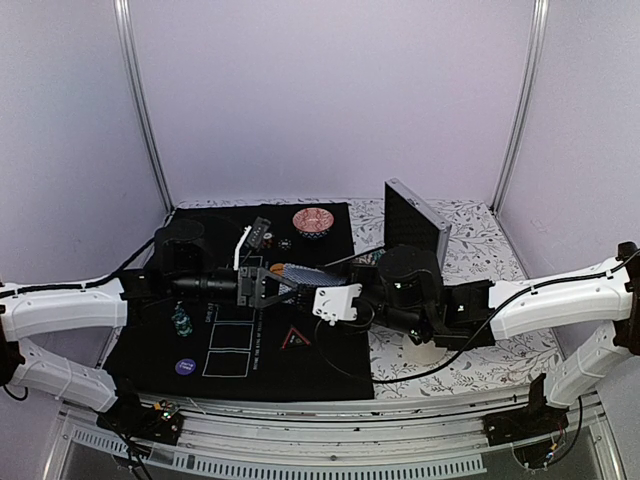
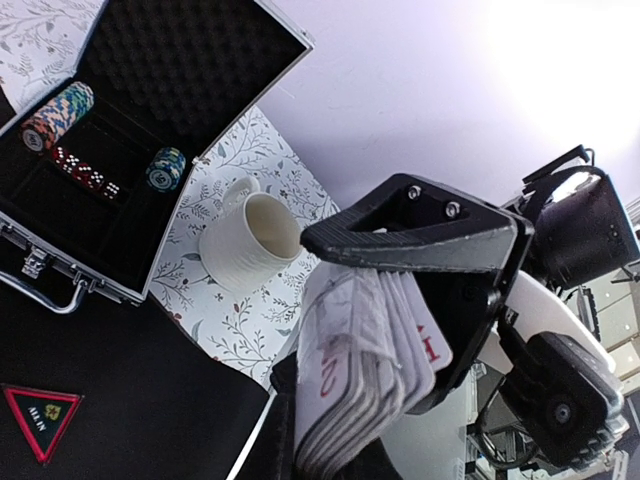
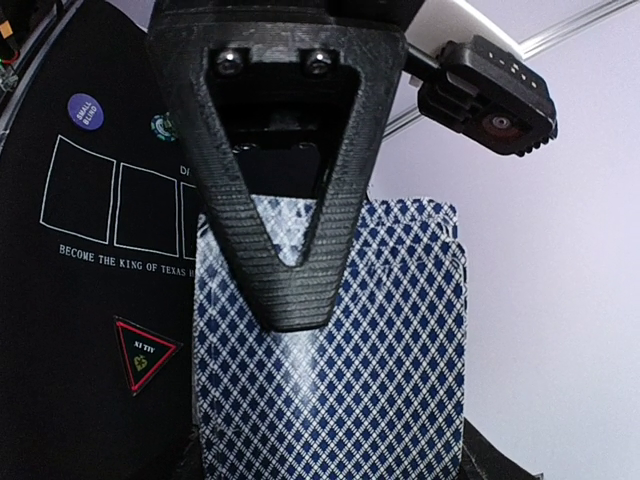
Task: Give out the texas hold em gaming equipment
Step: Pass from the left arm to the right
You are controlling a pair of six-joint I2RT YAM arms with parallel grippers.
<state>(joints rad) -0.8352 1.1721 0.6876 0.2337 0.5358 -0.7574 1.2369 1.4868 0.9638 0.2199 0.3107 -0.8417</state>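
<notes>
My left gripper (image 1: 262,287) is shut on a fanned stack of playing cards (image 2: 365,360) and holds them over the black mat (image 1: 150,345). In the right wrist view the cards' blue diamond backs (image 3: 340,380) fill the lower middle of the frame. One finger (image 3: 285,210) of my right gripper (image 1: 305,290) lies over the top card, and its other finger is hidden behind the cards. A red triangle marker (image 1: 296,338), a purple disc (image 1: 185,367) and a green chip (image 1: 181,322) lie on the mat.
An open metal case (image 2: 60,270) with chip stacks (image 2: 55,115) stands on the floral cloth at the back right. A white cup (image 2: 250,240) stands next to it. A red patterned bowl (image 1: 313,220) sits at the mat's far edge.
</notes>
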